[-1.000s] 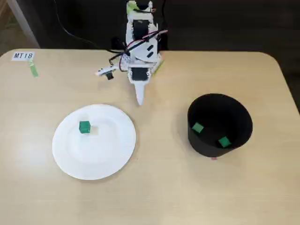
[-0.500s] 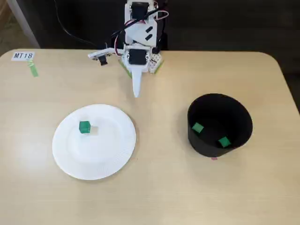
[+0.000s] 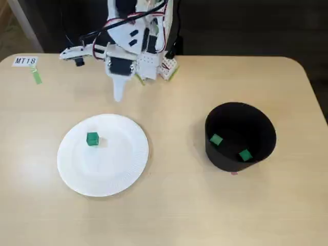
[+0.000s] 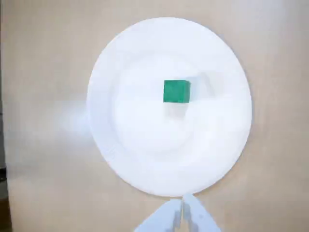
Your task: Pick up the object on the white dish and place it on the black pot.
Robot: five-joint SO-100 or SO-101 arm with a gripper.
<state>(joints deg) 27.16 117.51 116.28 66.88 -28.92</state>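
A pale wooden worktop (image 3: pixel 169 205) is seen from above in the fixed view. The white dish (image 3: pixel 103 155) lies on its left half, and the object (image 3: pixel 92 138), a tiny green cube, is found on the dish, left of its centre and toward the far rim. In the wrist view the same object (image 4: pixel 176 92) is seen resting flat in the well of the white dish (image 4: pixel 169 106), a little above the middle, untouched. The black pot (image 3: pixel 239 136) stands well apart on the right half of the worktop; two further green cubes (image 3: pixel 216 139) (image 3: pixel 245 155) are seen inside it on the bottom. The arm (image 3: pixel 136 38) is mounted at the far edge, leaning leftward, with the fingers (image 3: pixel 118 94) pointed down over bare worktop just beyond the dish's far rim. In the wrist view the fingers (image 4: pixel 182 212) are noted at the bottom edge, pressed together with only a thin seam between the tips, nothing held, and the tips overlapping the nearest part of the dish rim in that view. A white label marked MT18 (image 3: pixel 25 61) with a green strip (image 3: pixel 36 76) below it is stuck at the far left corner.
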